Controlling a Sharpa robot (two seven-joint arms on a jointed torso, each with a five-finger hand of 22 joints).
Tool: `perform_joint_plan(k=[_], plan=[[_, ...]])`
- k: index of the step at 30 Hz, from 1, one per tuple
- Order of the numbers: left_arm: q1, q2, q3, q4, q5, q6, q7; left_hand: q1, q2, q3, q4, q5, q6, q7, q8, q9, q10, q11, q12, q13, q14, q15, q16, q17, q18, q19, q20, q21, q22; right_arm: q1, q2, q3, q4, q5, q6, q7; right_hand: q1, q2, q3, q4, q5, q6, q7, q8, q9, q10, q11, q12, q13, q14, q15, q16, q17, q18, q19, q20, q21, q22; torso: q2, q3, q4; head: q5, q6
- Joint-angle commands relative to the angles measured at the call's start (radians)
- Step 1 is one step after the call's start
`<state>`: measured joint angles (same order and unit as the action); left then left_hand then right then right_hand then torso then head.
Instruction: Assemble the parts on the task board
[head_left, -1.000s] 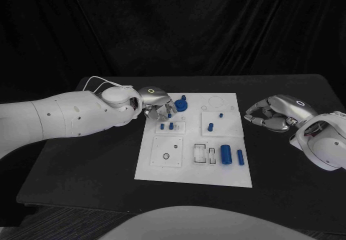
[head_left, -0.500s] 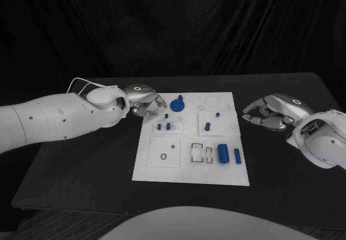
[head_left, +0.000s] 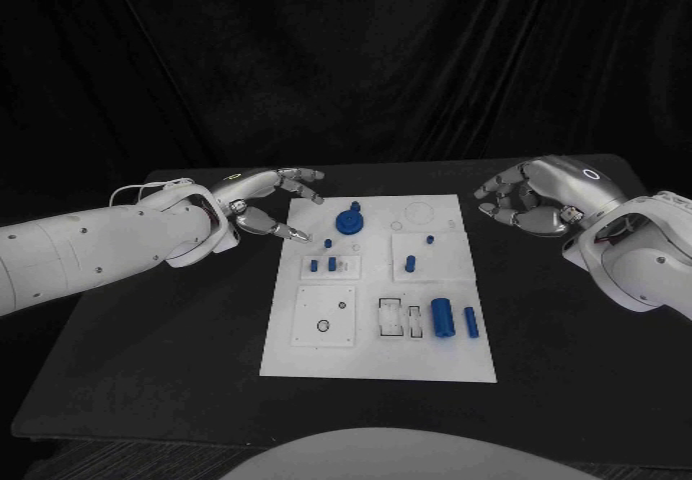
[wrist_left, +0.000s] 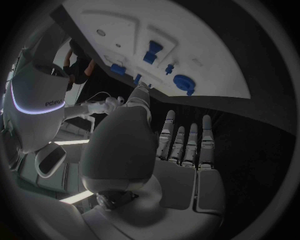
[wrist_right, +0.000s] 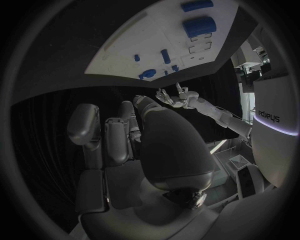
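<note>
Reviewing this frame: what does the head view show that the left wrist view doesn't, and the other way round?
Head view alone: a clear view of the right hand, fingers curled and holding nothing, beside the task board, plus the board's near edge. Left wrist view alone: the left hand seen from behind its palm, fingers straight over the black table. Both share: the board's far end with the round blue part.

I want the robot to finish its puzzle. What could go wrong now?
The left hand hovers open at the task board's edge, close to the round blue part; reaching in, its spread fingers might bump that part or the small pegs beside it. The right hand is off the board with curled fingers, so it probably couldn't steady anything quickly.
</note>
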<state>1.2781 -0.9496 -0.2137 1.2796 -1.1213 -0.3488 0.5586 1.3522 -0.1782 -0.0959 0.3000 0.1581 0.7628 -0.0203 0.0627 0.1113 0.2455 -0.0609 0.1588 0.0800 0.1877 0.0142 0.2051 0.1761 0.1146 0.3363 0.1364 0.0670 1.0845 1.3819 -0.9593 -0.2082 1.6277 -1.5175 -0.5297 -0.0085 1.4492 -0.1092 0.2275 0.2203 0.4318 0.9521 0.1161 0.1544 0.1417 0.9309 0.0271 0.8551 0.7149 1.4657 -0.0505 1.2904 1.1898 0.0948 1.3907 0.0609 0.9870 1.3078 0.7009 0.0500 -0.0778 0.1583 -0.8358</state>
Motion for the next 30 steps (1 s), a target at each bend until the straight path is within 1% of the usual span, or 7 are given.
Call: perform_joint_plan(k=[1, 6, 9, 12, 14, 24, 30], plan=[[0.000, 0.008, 0.001, 0.006, 0.338, 0.118, 0.212, -0.032, 0.065, -0.024, -0.001, -0.014, -0.078, 0.012, -0.006, -0.017, -0.055, 0.011, -0.026, -0.026, -0.069, 0.024, -0.100, -0.068, -0.021, -0.100, 0.020, -0.011, -0.060, 0.016, 0.009, 0.001, -0.002, -0.039, -0.012, 0.002, 0.021, -0.012, 0.024, -0.008, 0.025, -0.003, 0.006, -0.004, -0.002, -0.030, 0.005, -0.059, -0.043, -0.019, 0.012, -0.043, -0.049, 0.027, -0.034, 0.005, -0.072, 0.076, -0.001, -0.0005, 0.0024, -0.007, 0.012], [0.000, 0.026, 0.001, 0.012, 0.603, 0.254, 0.247, -0.078, 0.074, -0.027, -0.001, -0.016, -0.277, 0.022, -0.015, -0.052, -0.155, 0.021, -0.085, -0.056, -0.160, 0.054, -0.190, -0.152, -0.028, -0.250, 0.050, -0.021, -0.371, 0.032, 0.028, 0.001, -0.008, -0.072, 0.056, -0.026, 0.036, -0.028, 0.085, -0.017, -0.032, -0.040, 0.003, -0.024, -0.010, -0.110, 0.022, -0.195, -0.139, -0.048, 0.023, -0.065, -0.076, 0.034, -0.063, 0.014, -0.129, 0.066, -0.001, -0.0011, 0.0050, -0.014, 0.023], [-0.001, 0.040, 0.001, 0.015, 0.763, 0.337, 0.260, -0.101, 0.086, -0.025, 0.000, -0.024, -0.364, 0.017, -0.023, -0.066, -0.179, 0.018, -0.100, -0.060, -0.175, 0.057, -0.200, -0.166, -0.015, -0.259, 0.048, -0.021, -0.406, 0.036, 0.043, 0.001, -0.021, -0.097, 0.111, -0.037, 0.019, -0.073, 0.196, -0.032, -0.124, -0.047, 0.000, -0.022, -0.010, -0.161, 0.062, -0.364, -0.292, -0.052, 0.037, -0.059, -0.078, 0.035, -0.061, 0.025, -0.140, 0.074, -0.001, -0.0010, 0.0045, -0.020, 0.032], [-0.004, 0.049, 0.001, 0.017, 0.841, 0.384, 0.271, -0.148, 0.118, -0.016, -0.001, -0.038, -0.500, 0.007, -0.034, -0.081, -0.203, 0.013, -0.117, -0.065, -0.188, 0.061, -0.205, -0.176, 0.012, -0.273, 0.038, -0.024, -0.482, 0.036, 0.052, 0.001, -0.030, -0.113, 0.162, -0.043, 0.001, -0.078, 0.212, -0.046, -0.164, -0.041, 0.009, -0.015, -0.006, -0.183, 0.064, -0.422, -0.355, -0.046, 0.032, -0.049, -0.070, 0.033, -0.052, 0.027, -0.130, 0.082, -0.002, -0.0044, 0.0074, -0.026, 0.038], [-0.007, 0.052, 0.000, 0.019, 0.869, 0.404, 0.278, -0.163, 0.133, -0.012, -0.001, -0.043, -0.535, 0.007, -0.036, -0.084, -0.213, 0.008, -0.126, -0.068, -0.188, 0.059, -0.205, -0.176, 0.023, -0.280, 0.034, -0.027, -0.531, 0.034, 0.056, 0.001, -0.033, -0.119, 0.192, -0.045, -0.029, -0.077, 0.188, -0.038, -0.238, -0.040, 0.015, -0.013, -0.005, -0.209, 0.062, -0.455, -0.388, -0.040, 0.031, -0.046, -0.070, 0.031, -0.044, 0.026, -0.124, 0.084, -0.003, -0.0064, 0.0101, -0.033, 0.041], [-0.036, 0.052, 0.000, 0.035, 0.918, 0.459, 0.296, -0.182, 0.182, -0.018, -0.004, -0.033, -0.711, -0.069, -0.053, -0.101, -0.245, -0.001, -0.159, -0.080, -0.188, 0.055, -0.205, -0.176, 0.060, -0.337, 0.053, -0.062, -1.029, -0.003, 0.078, 0.000, -0.052, -0.148, 0.257, -0.030, -0.017, -0.051, 0.079, -0.046, -0.261, -0.129, 0.020, -0.079, -0.045, -0.221, 0.073, -0.527, -0.524, -0.037, 0.038, -0.046, -0.077, 0.031, -0.031, 0.031, -0.135, 0.087, 0.001, -0.0190, 0.0165, -0.057, 0.063], [-0.045, 0.045, 0.000, 0.053, 0.922, 0.466, 0.293, -0.198, 0.180, -0.018, -0.004, -0.045, -0.728, -0.093, -0.056, -0.104, -0.245, -0.013, -0.159, -0.080, -0.188, 0.051, -0.205, -0.176, 0.062, -0.337, 0.062, -0.063, -1.048, -0.018, 0.101, 0.000, -0.072, -0.157, 0.277, -0.024, -0.016, -0.037, 0.065, -0.045, -0.270, -0.089, 0.021, -0.064, -0.048, -0.150, 0.073, -0.514, -0.562, -0.029, 0.038, -0.035, -0.067, 0.028, -0.019, 0.031, -0.125, 0.094, 0.001, -0.0274, 0.0232, -0.070, 0.065]])
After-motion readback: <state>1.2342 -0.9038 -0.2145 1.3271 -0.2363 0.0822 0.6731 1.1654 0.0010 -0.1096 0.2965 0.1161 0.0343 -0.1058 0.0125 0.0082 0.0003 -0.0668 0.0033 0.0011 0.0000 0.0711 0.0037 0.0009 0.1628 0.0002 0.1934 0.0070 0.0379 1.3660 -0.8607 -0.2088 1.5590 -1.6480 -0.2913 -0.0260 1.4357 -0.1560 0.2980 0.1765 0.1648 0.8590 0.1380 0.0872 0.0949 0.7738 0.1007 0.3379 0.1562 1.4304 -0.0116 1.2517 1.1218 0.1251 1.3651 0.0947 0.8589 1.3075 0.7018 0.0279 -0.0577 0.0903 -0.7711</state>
